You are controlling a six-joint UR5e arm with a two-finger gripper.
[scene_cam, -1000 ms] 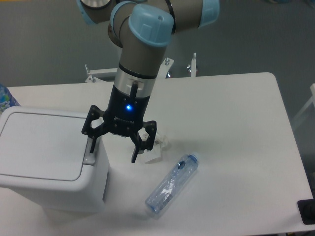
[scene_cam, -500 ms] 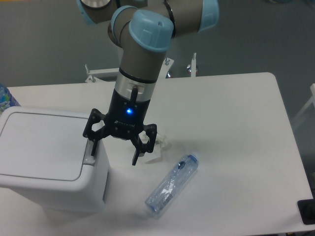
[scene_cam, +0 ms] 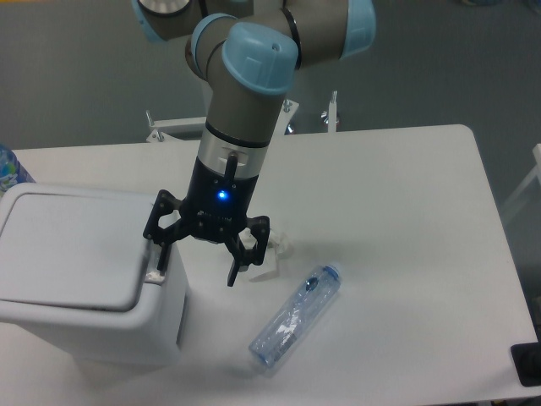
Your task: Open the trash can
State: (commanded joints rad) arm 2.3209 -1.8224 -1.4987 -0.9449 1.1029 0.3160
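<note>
Bare table (scene_cam: 406, 194) right of the tool (scene_cam: 196, 264); trash can (scene_cam: 76, 271) left, bottle (scene_cam: 296, 317) below-right.

the arm (scene_cam: 245, 93) is grey with pale blue round joint caps. a silver ring joins it to a black wrist with a lit blue light. the gripper (scene_cam: 196, 262) is black with two jointed fingers.
</note>
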